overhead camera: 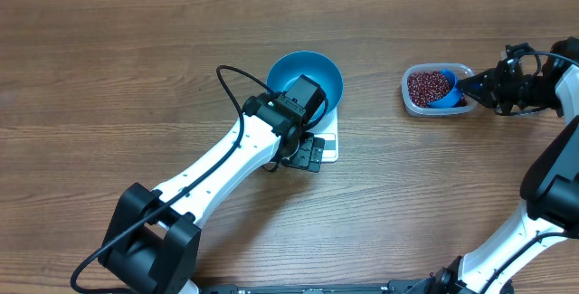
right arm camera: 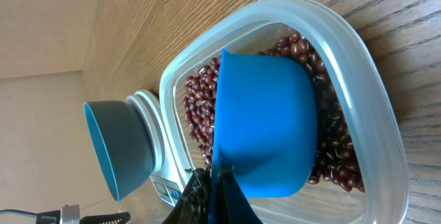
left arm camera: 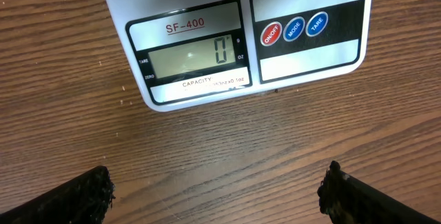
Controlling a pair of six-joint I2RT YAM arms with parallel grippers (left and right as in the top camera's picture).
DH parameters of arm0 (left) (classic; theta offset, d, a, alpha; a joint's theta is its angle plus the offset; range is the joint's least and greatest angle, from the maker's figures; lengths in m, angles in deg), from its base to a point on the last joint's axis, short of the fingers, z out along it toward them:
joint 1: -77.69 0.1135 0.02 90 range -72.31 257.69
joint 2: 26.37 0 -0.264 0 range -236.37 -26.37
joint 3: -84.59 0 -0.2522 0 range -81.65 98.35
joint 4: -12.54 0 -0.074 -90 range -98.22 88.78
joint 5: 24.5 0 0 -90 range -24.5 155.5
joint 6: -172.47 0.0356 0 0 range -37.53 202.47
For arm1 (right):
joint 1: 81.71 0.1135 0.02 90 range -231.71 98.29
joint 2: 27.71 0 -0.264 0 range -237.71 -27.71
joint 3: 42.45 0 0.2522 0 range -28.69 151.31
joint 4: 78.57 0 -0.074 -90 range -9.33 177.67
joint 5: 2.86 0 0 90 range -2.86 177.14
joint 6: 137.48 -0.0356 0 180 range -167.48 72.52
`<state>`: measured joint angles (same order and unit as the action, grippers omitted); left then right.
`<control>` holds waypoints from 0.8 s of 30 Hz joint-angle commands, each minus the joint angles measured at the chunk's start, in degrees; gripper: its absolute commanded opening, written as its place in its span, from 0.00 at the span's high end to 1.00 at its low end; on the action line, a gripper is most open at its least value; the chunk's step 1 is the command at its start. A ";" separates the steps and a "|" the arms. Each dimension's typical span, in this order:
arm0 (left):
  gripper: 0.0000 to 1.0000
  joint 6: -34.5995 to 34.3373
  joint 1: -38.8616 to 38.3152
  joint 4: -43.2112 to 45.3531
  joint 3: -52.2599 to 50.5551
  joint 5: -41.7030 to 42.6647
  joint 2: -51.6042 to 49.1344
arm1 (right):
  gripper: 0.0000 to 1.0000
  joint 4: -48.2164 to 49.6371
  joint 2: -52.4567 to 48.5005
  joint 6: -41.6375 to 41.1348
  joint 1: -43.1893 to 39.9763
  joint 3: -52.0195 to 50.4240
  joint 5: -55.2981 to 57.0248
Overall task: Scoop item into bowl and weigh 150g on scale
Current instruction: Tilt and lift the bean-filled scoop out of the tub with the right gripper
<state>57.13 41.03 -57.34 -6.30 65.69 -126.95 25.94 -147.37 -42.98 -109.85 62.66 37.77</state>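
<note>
Overhead: bowl (overhead camera: 312, 70) sits on scale (overhead camera: 329, 142); beans (overhead camera: 427, 83) lie in clear tub (overhead camera: 409, 98) at bowl's 3 o'clock. Left gripper (left arm camera: 217, 189), spread wide and holding nothing, hangs at scale's 6 o'clock edge. Right gripper (overhead camera: 472, 85) is clamped on blue scoop (overhead camera: 446, 94), which rests in the beans.

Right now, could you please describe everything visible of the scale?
The scale is flat, white and plastic-looking, with rounded corners. Its display, labelled SF-400, reads 0; beside it sit one red and two blue round buttons. It lies level on the wooden table with the blue bowl standing on it.
</note>
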 commanded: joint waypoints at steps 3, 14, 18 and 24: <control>0.00 0.02 -0.11 0.04 -0.59 -0.76 0.09 | 0.96 -0.02 -0.31 0.02 -0.90 -0.52 -3.87; 0.00 0.02 -0.11 0.07 -0.57 -0.76 0.09 | 0.96 -1.66 -0.31 1.03 -4.68 -0.52 -8.15; 0.00 0.02 -0.11 0.07 -0.57 -0.76 0.09 | 0.96 -2.54 -0.31 2.03 -4.57 -0.52 -6.91; 0.00 0.02 -0.11 0.07 -0.57 -0.76 0.09 | 0.96 -4.02 -0.31 5.05 -4.57 -0.52 -6.45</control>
<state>57.13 41.03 -57.34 -6.30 65.69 -126.95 22.55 -147.37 -40.34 -114.59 62.62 32.99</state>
